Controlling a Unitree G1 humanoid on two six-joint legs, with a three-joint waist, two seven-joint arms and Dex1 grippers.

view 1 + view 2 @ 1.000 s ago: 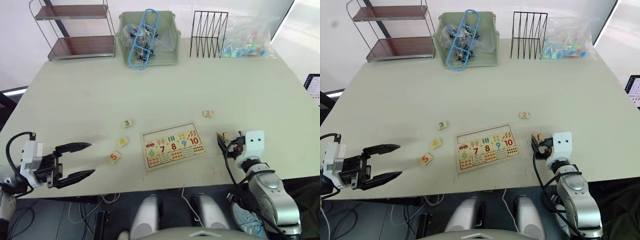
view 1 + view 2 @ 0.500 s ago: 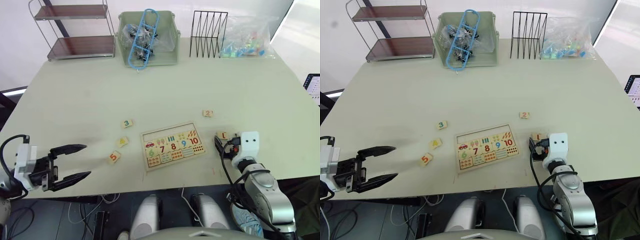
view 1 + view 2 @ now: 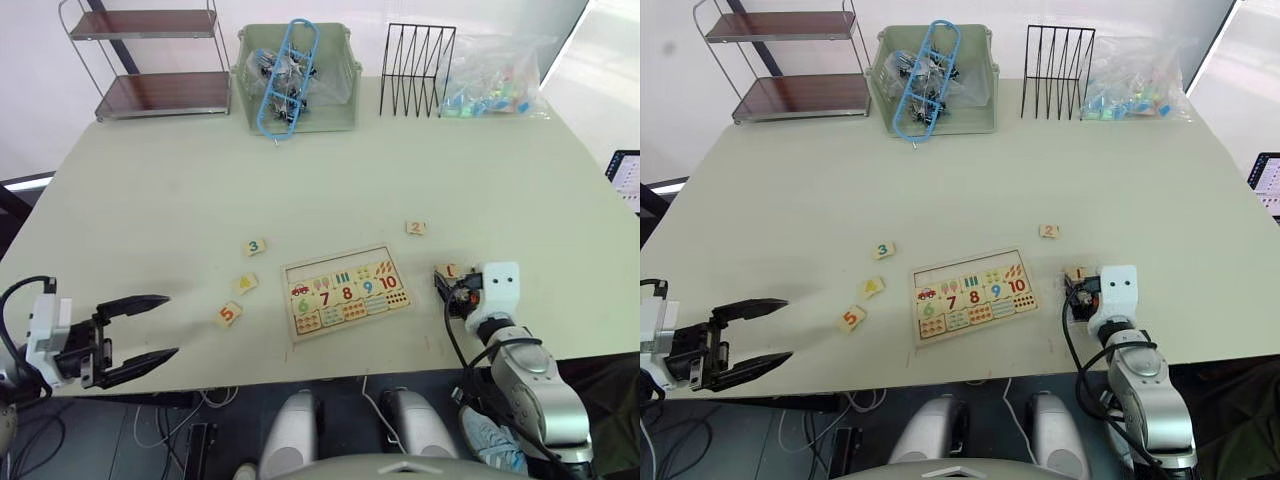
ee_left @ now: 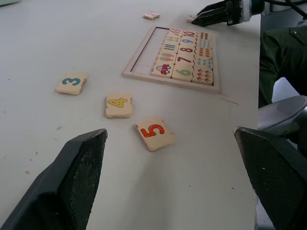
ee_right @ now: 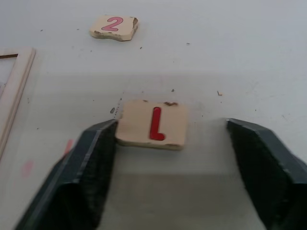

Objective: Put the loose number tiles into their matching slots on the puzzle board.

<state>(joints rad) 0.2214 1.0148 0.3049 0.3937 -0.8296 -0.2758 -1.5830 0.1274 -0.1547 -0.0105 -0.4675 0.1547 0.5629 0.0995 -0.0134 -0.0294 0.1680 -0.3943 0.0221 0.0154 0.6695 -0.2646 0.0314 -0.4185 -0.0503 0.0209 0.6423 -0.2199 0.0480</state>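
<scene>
Right pincer [image 5: 165, 143] is spread around the 1 tile [image 5: 152, 123], just right of the board [image 3: 346, 290]. One finger [image 5: 91, 163] touches the tile's edge, the other sits apart, so closing could shove it sideways or tip it. Left pincer [image 3: 135, 327] hangs spread at the near left, pinching nothing. Tiles 2 [image 3: 416, 227], 3 [image 3: 254, 246], 4 [image 3: 245, 284], 5 [image 3: 228, 314] lie loose on the tabletop [image 3: 180, 200]. Board's far row of slots [image 4: 144, 55] looks empty; nothing blocks it.
</scene>
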